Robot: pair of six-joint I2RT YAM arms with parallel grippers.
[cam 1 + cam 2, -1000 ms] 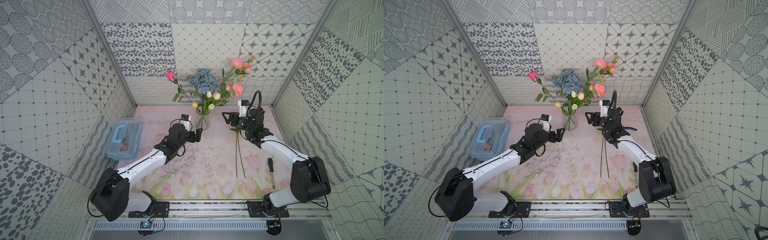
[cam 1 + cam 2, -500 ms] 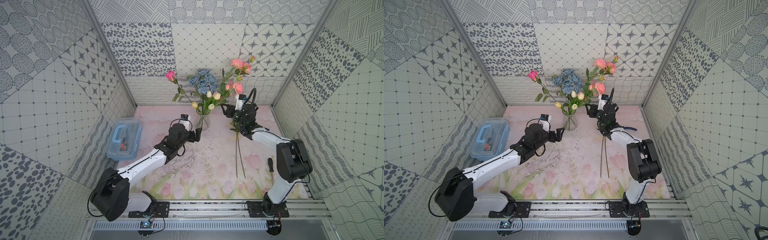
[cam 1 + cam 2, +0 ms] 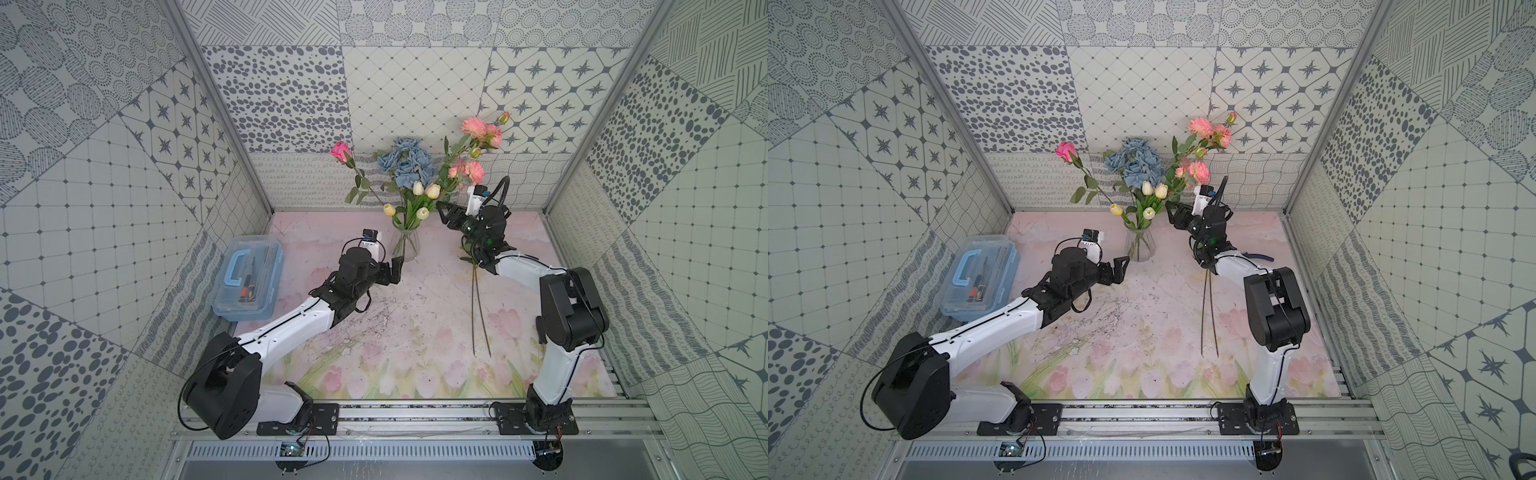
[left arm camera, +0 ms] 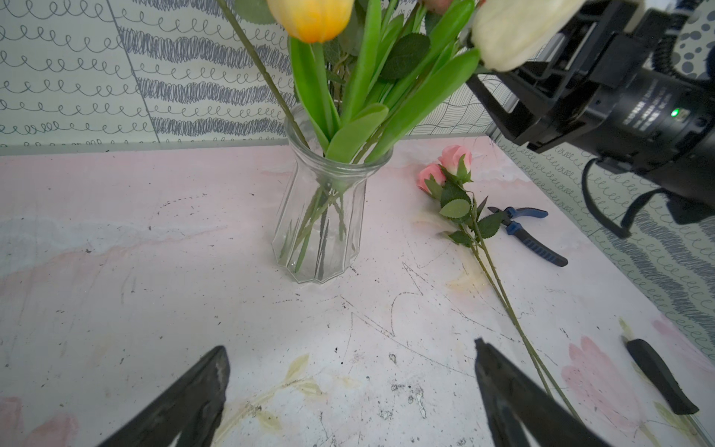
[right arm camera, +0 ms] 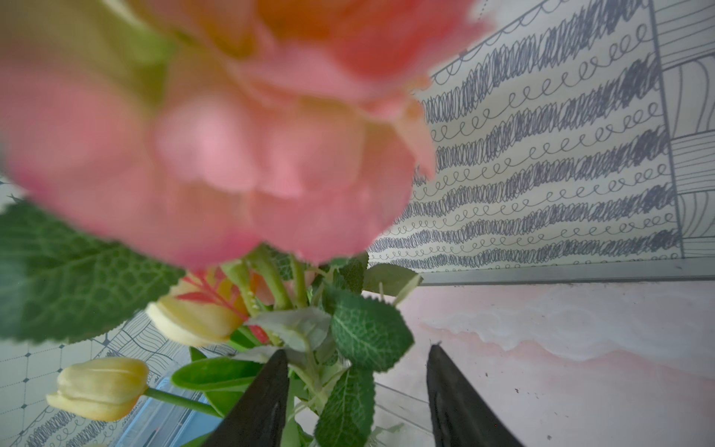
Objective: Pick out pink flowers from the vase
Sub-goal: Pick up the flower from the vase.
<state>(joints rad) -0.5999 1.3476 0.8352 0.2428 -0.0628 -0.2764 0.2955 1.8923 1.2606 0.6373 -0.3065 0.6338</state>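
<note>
Left gripper (image 4: pixel 350 346) wide open beside vase (image 4: pixel 321 224); right gripper (image 5: pixel 356 350) parted around pink flowers (image 3: pixel 469 170) stem. I fear pull snags tulips (image 3: pixel 424 189), topples vase.

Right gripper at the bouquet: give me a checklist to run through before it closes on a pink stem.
1. right gripper jaws apart: ok.
2. leafy stem sits between the jaws, close to one of them: ok.
3. That stem belongs to the pink blooms: cannot tell.
4. vase upright: ok.
5. left gripper steadying the vase: not ok, it is open and short of the glass.
6. pink roses already out lie apart from the vase: ok.
</note>
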